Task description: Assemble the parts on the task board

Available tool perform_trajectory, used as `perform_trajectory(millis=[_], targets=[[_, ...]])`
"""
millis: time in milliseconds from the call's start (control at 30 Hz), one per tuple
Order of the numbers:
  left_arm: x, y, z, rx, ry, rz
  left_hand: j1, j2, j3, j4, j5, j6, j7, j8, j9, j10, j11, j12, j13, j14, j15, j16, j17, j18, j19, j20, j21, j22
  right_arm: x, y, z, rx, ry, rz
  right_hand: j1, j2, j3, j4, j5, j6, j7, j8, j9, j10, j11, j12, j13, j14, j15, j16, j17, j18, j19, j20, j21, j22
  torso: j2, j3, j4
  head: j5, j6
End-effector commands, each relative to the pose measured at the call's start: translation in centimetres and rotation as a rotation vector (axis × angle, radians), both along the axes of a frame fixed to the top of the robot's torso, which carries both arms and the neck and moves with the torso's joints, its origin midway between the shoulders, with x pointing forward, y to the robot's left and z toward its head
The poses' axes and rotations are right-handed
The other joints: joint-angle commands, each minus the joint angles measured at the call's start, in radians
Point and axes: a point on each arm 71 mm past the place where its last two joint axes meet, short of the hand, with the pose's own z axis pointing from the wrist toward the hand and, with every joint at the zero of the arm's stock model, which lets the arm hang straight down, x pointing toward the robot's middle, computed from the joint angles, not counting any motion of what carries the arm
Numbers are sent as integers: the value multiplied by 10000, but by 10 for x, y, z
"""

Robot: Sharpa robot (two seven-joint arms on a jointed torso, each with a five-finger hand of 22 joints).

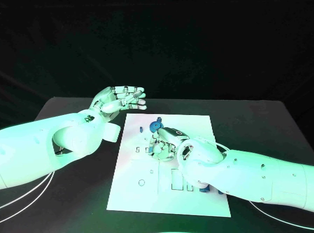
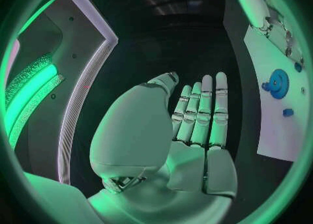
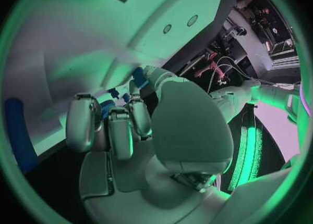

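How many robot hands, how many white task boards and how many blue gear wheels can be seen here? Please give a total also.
Hands: 2, the left hand and the right hand
White task board: 1
Blue gear: 1
Total: 4

place: a robotics lab or test cell, probably
surface: black table (image 1: 269,121) bearing a white task board (image 1: 199,194)
backdrop: dark cloth (image 1: 199,48) behind the table
clutter: cables and equipment (image 3: 261,21), too small to identify

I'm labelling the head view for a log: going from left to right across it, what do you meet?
Left hand → blue gear on the task board → right hand, over the board's middle.
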Motion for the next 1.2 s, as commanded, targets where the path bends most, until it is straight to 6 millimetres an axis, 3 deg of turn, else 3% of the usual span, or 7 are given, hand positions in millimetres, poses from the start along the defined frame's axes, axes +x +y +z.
perform_trajectory(millis=[33,667,967,1033,1067,1133,1200], targets=[[-1,-1,1,-17,-83,-135,-88,12,70,12,-63,45,127,46,10,72,-8,5,10,46,-7,21,9,105,4,-55,26,10,0,-1,-3,-289,-11,-17,-10,-72,-13,21,42,-90,3,-21,5,-87,-26,-76,-33,919,-11,-16,1995,-14,-21,-32,-37,475,11,5,-3,-24,14],[-1,-1,1,-12,-59,-150,-99,4,84,11,-64,48,123,49,13,81,-12,1,8,44,-11,43,30,102,-8,-61,64,34,2,0,-4,-204,-71,39,-72,-383,-112,51,48,-721,287,-301,-241,-522,219,-451,-453,894,192,-58,1890,7,-77,129,-198,409,2,2,-4,-54,25],[-1,-1,1,-6,-48,-151,-99,4,84,11,-64,48,123,49,13,81,-12,1,8,44,-11,43,30,102,-8,-61,64,34,1,1,-5,-115,-41,87,-129,-460,-272,117,-352,-985,399,-450,-373,-762,331,-660,-702,873,290,-92,1809,37,-145,228,-349,330,-1,1,7,-62,21],[-1,-1,1,-3,-47,-149,-99,4,84,11,-64,48,123,49,13,81,-12,1,8,44,-11,43,30,102,-8,-61,64,34,1,1,-5,-50,-65,77,-231,-448,-557,266,-1239,-1092,429,-492,-436,-796,366,-672,-733,869,331,-100,1793,48,-162,276,-405,314,-2,0,7,-59,20],[-1,0,1,-2,-47,-148,-99,4,84,11,-64,48,123,49,13,81,-12,1,8,44,-11,43,30,102,-8,-61,64,34,1,1,-5,-12,-82,74,-225,-435,-716,316,-1441,-1131,437,-502,-461,-821,381,-683,-756,865,343,-106,1780,56,-173,290,-440,300,-1,-2,5,-60,29],[-1,0,1,0,-46,-147,-99,4,84,11,-64,48,123,49,13,81,-12,1,8,44,-11,43,30,102,-8,-61,64,34,1,1,-4,58,-112,81,-253,-387,-1239,387,-1664,-1231,463,-526,-514,-898,403,-725,-832,854,363,-125,1737,62,-183,317,-493,287,-1,-4,1,-61,35],[-1,0,1,1,-45,-147,-99,4,84,11,-64,48,123,49,13,81,-12,1,8,44,-11,43,30,102,-8,-61,64,34,1,1,-4,124,-145,89,-148,-107,-2403,419,-1607,-1357,498,-554,-592,-964,440,-745,-900,847,391,-139,1708,71,-194,347,-571,272,0,-4,-4,-63,39]])
